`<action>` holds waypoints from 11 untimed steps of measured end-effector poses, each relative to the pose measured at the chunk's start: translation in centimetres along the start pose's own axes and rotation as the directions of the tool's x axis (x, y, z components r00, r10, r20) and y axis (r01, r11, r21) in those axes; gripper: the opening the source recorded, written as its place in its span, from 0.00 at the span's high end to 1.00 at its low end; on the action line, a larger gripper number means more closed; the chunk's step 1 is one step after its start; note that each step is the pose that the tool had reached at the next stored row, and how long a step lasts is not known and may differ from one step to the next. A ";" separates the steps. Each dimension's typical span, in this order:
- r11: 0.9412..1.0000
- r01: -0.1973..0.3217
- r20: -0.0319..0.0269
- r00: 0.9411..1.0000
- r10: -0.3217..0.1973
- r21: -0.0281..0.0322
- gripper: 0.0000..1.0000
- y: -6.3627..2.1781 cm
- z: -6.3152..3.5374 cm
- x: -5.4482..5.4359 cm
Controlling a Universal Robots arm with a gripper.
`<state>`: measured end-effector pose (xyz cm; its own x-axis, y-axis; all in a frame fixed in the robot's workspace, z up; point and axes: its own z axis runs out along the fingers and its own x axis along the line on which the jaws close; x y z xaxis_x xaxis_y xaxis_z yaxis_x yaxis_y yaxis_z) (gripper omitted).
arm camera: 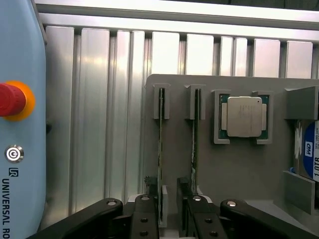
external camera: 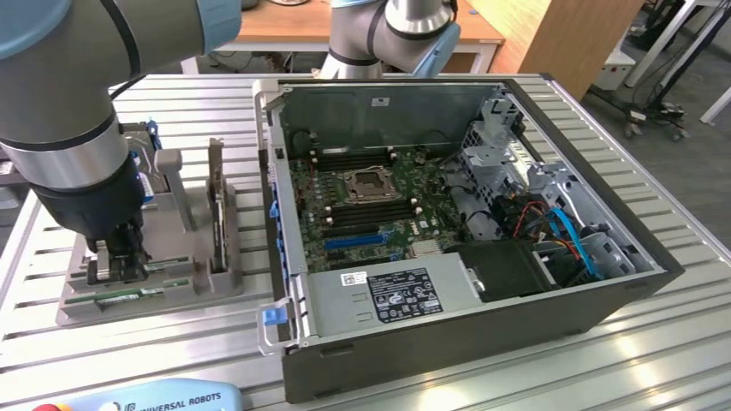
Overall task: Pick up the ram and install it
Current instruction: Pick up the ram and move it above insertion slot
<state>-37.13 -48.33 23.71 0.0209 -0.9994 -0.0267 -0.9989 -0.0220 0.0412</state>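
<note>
In the exterior view I note the teach pendant (external camera: 160, 398) nearest the camera, at seven o'clock from the open computer case (external camera: 457, 342). Both rest on the slatted aluminium table (external camera: 662, 334). Beyond the pendant, at nine o'clock from the case, the grey fixture (external camera: 211, 282) carries the parts. The gripper (arm camera: 167, 191) hangs low over the fixture with its fingers spread, straddling one end of the ram (arm camera: 161, 139). The ram stands on edge in its slot holders; I cannot confirm contact. A second strip (arm camera: 194, 139) stands parallel, just beside it. Farther along the fixture sit the processor chip (arm camera: 244, 116) and the hard drive (arm camera: 308, 152). Inside the case the motherboard (external camera: 365, 197) lies exposed. A wooden desk (external camera: 342, 21) stands at twelve o'clock.
</note>
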 end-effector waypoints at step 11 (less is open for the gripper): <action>1.000 0.000 0.000 1.000 0.000 0.000 0.70 -0.04 0.68 0.2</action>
<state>-37.12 -48.47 23.02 0.0212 -0.9994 -0.0268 -0.9989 -0.0223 0.0412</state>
